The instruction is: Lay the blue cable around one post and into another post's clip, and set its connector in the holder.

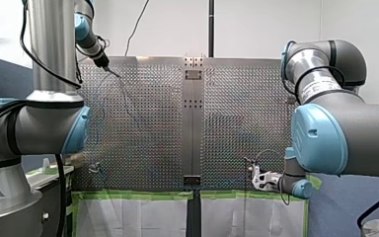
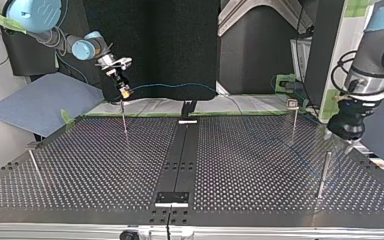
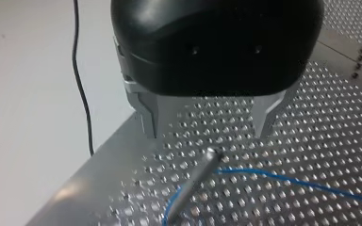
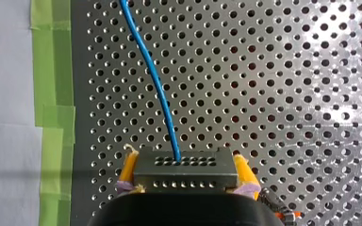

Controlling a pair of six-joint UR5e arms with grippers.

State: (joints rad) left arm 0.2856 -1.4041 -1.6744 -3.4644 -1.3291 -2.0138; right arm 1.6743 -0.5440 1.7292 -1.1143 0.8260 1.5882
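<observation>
Right end effector (image 2: 125,92), ten o'clock in top view, clamps thin blue cable's (image 4: 155,80) dark perforated connector (image 4: 184,174); left end effector (image 3: 207,125) gapes over slim steel post (image 3: 195,181), cable seemingly looped there. Next: taut run to clip-headed post (image 2: 293,104), two o'clock.

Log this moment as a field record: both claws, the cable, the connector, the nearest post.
left claw: open, holding nothing, hovering just above a post
right claw: shut on the connector
connector: held in the right claw, not yet in any holder
blue cable: leaves the connector, crosses the table, bends at the post under the left claw
cable in clip: cannot tell
</observation>
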